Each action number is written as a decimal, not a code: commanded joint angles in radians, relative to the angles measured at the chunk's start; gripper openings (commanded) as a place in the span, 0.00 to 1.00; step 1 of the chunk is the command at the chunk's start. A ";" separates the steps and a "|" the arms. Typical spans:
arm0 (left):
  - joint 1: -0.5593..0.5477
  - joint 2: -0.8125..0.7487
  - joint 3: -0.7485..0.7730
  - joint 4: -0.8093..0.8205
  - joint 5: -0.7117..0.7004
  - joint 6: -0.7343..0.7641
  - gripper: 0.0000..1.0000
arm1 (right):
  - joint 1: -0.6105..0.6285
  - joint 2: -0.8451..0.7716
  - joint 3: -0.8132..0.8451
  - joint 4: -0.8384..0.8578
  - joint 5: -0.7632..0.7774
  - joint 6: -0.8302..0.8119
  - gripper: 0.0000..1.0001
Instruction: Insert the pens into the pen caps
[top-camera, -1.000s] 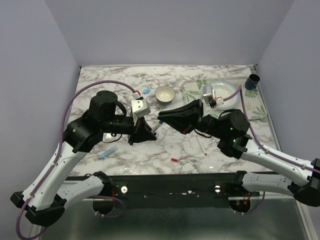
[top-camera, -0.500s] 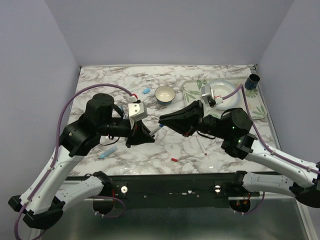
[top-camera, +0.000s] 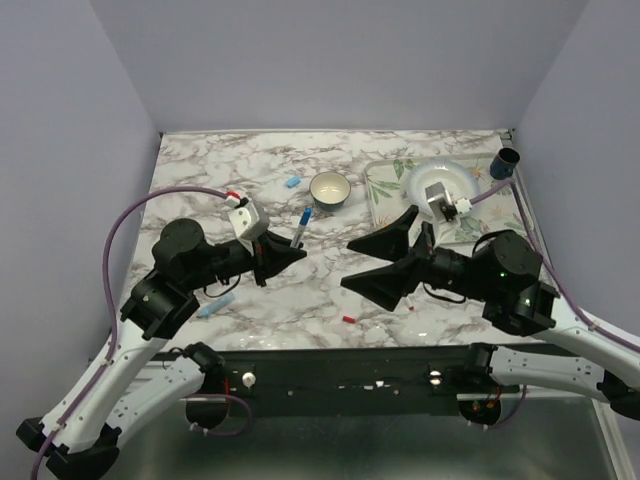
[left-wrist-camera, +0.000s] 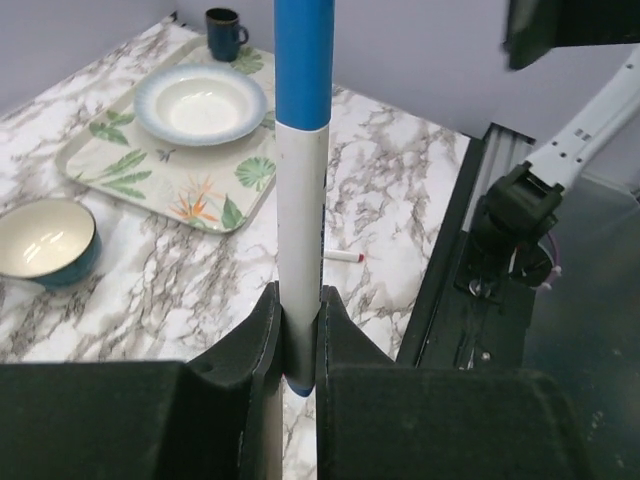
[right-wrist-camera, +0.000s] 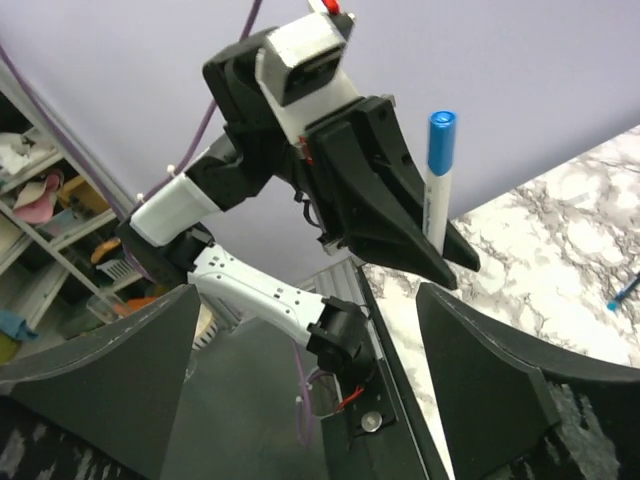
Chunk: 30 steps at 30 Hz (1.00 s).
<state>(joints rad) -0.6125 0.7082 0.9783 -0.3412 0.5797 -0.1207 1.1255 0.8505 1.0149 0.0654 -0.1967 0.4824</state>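
My left gripper (top-camera: 290, 252) is shut on a pen (top-camera: 301, 226) with a white barrel and a blue cap on its upper end. The pen stands upright between the jaws, clear of the table. In the left wrist view the pen (left-wrist-camera: 303, 190) rises from the shut left gripper (left-wrist-camera: 300, 335). My right gripper (top-camera: 347, 265) hangs open and empty to the right of the pen, apart from it. In the right wrist view the right gripper (right-wrist-camera: 305, 385) faces the pen (right-wrist-camera: 436, 185) across a gap. A blue cap (top-camera: 292, 182), a red cap (top-camera: 348, 320) and a red-tipped pen (left-wrist-camera: 343, 257) lie on the table.
A small bowl (top-camera: 329, 189) stands at the back centre. A leaf-patterned tray (top-camera: 385, 180) with a white plate (top-camera: 440, 175) is at the back right, and a dark blue cup (top-camera: 505, 162) stands in the far right corner. A light blue piece (top-camera: 213, 306) lies by the left arm.
The right gripper has opened and drawn back to the right. The left arm has turned a little, with the capped pen now upright in its jaws.
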 joint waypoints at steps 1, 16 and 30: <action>0.005 -0.001 -0.087 0.062 -0.226 -0.170 0.01 | 0.003 -0.108 -0.061 -0.108 0.157 0.033 1.00; 0.002 0.467 -0.245 0.022 -0.434 -0.646 0.00 | 0.003 -0.275 -0.205 -0.271 0.399 0.039 1.00; -0.041 0.780 -0.247 0.116 -0.461 -0.695 0.13 | 0.002 -0.275 -0.240 -0.289 0.411 0.054 1.00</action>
<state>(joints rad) -0.6353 1.4563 0.6926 -0.2646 0.1493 -0.7952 1.1259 0.5739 0.7860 -0.1883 0.1864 0.5236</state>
